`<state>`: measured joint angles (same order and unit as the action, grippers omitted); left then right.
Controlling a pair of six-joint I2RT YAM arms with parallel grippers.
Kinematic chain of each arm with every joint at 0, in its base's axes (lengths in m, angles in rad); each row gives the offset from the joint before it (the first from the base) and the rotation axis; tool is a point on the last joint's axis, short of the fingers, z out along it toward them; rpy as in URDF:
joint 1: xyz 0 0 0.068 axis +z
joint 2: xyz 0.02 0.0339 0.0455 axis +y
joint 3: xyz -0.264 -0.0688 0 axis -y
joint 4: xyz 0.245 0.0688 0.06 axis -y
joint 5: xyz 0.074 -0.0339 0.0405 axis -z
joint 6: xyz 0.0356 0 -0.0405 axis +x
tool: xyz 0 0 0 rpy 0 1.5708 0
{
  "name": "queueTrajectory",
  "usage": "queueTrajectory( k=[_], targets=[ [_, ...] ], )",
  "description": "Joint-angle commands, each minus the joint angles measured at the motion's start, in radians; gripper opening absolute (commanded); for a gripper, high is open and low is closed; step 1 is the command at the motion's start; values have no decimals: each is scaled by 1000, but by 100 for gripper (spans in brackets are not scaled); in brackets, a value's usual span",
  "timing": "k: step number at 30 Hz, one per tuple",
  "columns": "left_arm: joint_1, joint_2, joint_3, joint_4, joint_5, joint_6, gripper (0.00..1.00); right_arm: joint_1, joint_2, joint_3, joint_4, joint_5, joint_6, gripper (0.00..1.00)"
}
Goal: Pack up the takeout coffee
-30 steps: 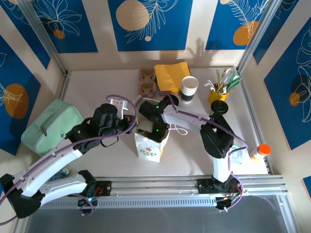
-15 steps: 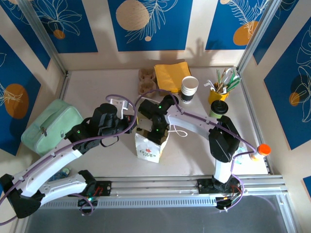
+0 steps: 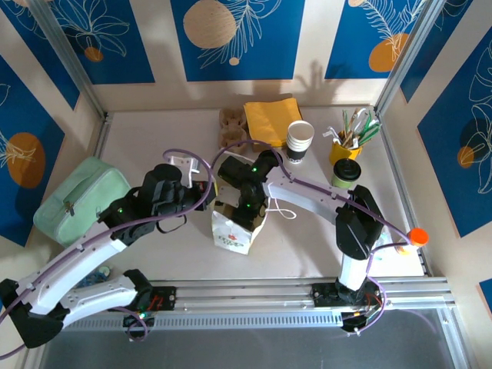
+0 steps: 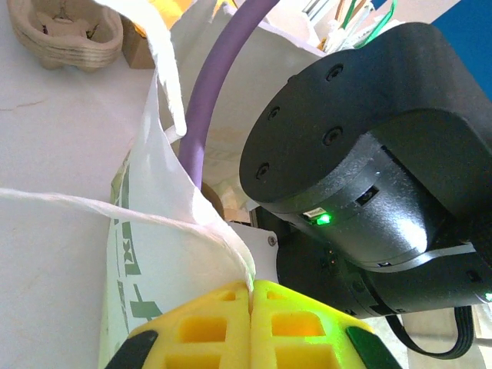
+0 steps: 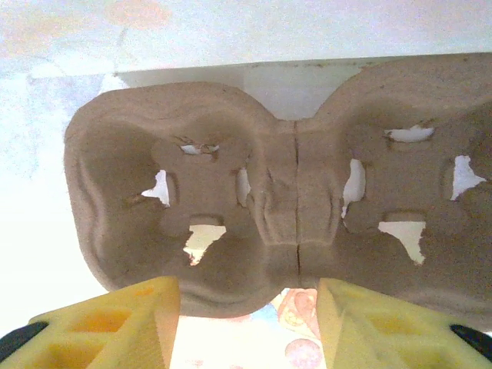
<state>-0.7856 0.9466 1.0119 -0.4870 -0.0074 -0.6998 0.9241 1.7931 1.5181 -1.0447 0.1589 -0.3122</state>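
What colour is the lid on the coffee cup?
Black. The lid shows best in the top external view.

Three cameras set around the white paper bag with green print (image 3: 234,231).

The top external camera hangs high above the bag, on its arm-base side. It faces down and forward, far enough off to take in the whole cream tabletop (image 3: 154,146) around it. The left wrist camera sits tight against the bag's left side, looking along the left gripper (image 4: 251,288) at the rim. The right wrist camera looks past the right gripper (image 5: 247,296) onto a brown moulded-pulp cup carrier (image 5: 292,223), very near. The top and left wrist views share the bag and the right arm's black wrist (image 4: 361,177) at its mouth.
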Motion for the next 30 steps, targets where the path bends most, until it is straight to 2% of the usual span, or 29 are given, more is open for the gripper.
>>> queueTrajectory(
  k=[1,5,19,30],
  targets=[
    [4,4,14,-38,-25,-13,0,28,-60,46,-19,-15,-23,48],
    [5,9,21,-75,-47,-36,0,52,-66,54,-42,3,-18,45],
    [4,-5,8,-96,-52,-63,0,70,-121,-70,81,41,-41,40],
    [5,-11,-16,-86,-30,-36,0,46,-147,-4,21,-3,-60,41]
  ],
)
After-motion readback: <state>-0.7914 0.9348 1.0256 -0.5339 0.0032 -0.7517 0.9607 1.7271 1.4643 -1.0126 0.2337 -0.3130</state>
